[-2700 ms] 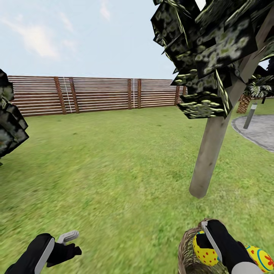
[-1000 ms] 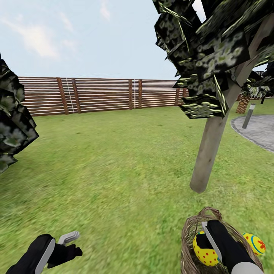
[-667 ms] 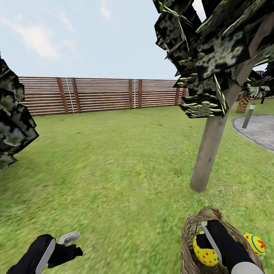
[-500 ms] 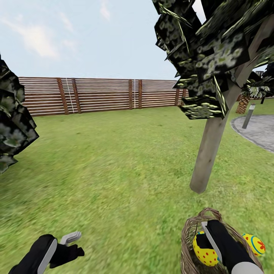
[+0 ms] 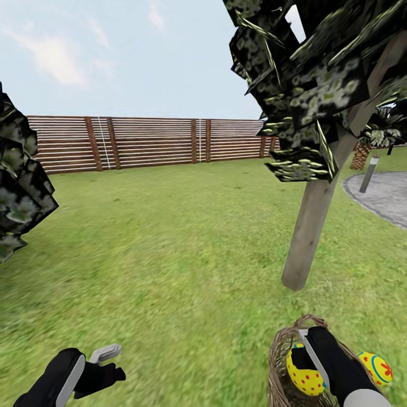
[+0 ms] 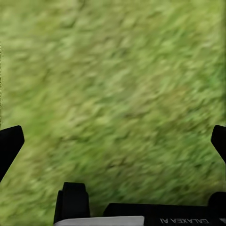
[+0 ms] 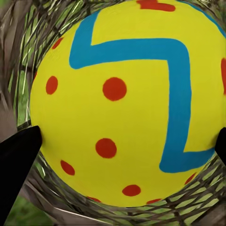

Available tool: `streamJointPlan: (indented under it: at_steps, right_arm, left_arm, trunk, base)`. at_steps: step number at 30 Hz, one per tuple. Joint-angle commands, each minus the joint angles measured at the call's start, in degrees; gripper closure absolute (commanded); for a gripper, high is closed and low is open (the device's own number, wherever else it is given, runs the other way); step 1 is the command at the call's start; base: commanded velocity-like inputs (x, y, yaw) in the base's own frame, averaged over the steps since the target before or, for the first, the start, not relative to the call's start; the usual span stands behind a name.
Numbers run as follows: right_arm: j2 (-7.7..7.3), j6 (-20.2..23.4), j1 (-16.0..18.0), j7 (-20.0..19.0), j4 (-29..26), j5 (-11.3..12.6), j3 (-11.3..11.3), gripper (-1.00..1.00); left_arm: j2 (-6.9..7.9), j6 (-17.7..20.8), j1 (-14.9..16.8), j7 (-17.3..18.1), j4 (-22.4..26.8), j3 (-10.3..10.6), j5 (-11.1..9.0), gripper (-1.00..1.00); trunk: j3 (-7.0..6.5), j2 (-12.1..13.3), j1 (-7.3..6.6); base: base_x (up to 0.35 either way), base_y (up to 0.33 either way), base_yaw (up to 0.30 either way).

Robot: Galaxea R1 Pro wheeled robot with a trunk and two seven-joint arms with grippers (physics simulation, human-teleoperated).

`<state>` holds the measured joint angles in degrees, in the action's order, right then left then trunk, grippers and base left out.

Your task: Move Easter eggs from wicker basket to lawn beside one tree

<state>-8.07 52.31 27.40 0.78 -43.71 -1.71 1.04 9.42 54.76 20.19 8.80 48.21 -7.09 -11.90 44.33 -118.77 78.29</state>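
The yellow egg (image 7: 127, 101) lay inside the wicker basket (image 5: 281, 362) on the lawn (image 5: 169, 237), gripped between the right gripper (image 5: 305, 353)'s jaws; probably light, rigid and slick, best gripped across its middle, while the left gripper (image 5: 104, 362) hung released

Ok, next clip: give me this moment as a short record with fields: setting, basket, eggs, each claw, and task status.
setting: lawn with a wooden fence behind and grey paving at the right
tree: pale trunk, standing just beyond the basket
basket: wicker basket, on the grass
eggs: red-dotted egg inside the basket; second egg at its far side; third not seen
right claw: reaching into the basket, fingers gripping the dotted egg
left claw: open, empty, over grass
status: no egg seen by the tree yet
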Motion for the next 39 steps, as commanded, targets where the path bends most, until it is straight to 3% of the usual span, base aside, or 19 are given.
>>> streamJointPlan:
  at_steps: [1, 39]
  right_arm:
    - [0.04, 0.25, 0.02, 0.01, -0.06, -0.14, 0.03, 1.0]
    - [0.07, 0.25, 0.02, 0.01, -0.06, -0.14, 0.02, 1.0]
  left_arm:
    - [-0.01, 0.26, 0.03, 0.26, 0.04, -0.12, 0.12, -1.0]
    - [-0.19, 0.26, 0.03, 0.26, 0.04, -0.03, 0.12, -1.0]
  trunk:
    - [-0.12, 0.39, -0.23]
    - [-6.95, 15.63, -8.58]
  base:
    - [0.0, 0.0, 0.0]
    - [0.0, 0.0, 0.0]
